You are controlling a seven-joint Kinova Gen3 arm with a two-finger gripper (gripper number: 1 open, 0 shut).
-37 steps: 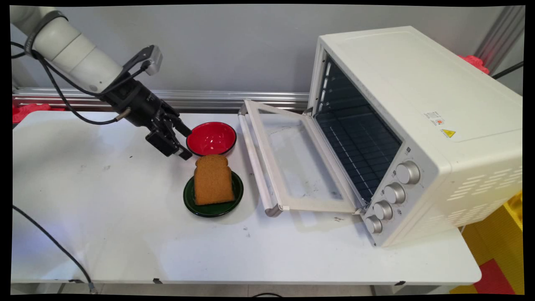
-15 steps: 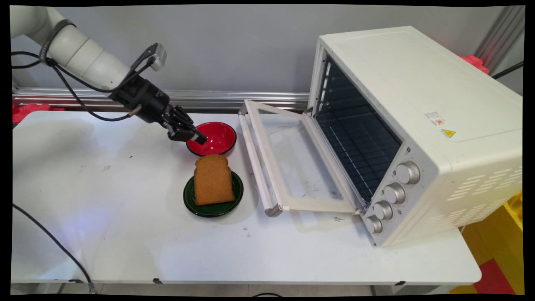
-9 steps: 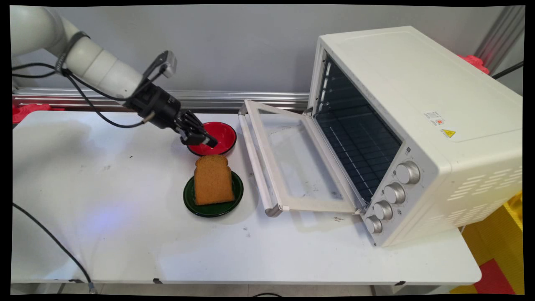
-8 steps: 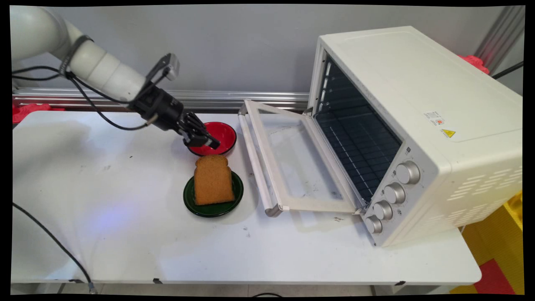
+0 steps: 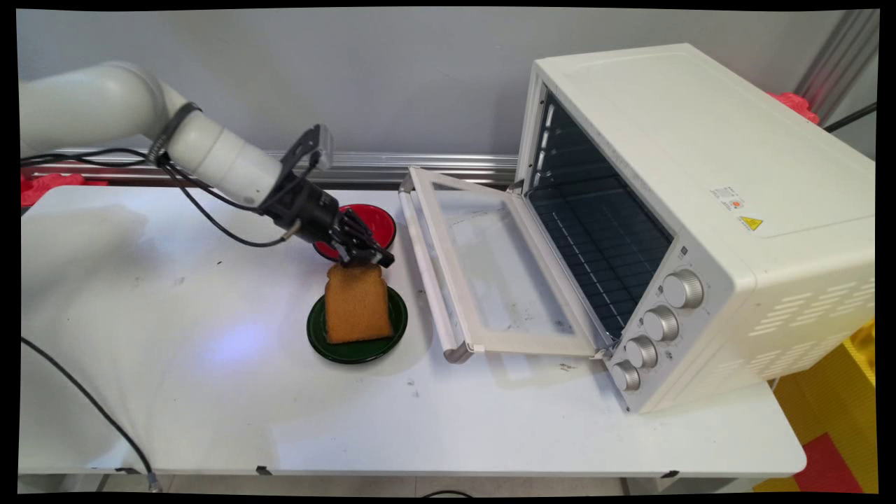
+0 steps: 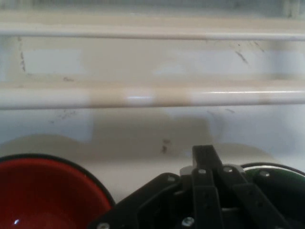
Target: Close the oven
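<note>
Bread slice (image 5: 357, 306) under near-closed gripper (image 5: 365, 259)

Red bowl (image 6: 45, 191) lower left, green plate (image 6: 281, 174) lower right, oven door handle (image 6: 152, 98) ahead.

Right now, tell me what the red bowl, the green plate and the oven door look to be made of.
Red bowl: probably glazed ceramic or glossy plastic; bright highlights on its inside, black outer rim.
Green plate: the same kind of glossy finish, dark green; the material can't be settled by look.
Oven door: clear pane, likely glass, since the table shows through it, in a cream painted frame with a metallic-ended handle bar.
</note>
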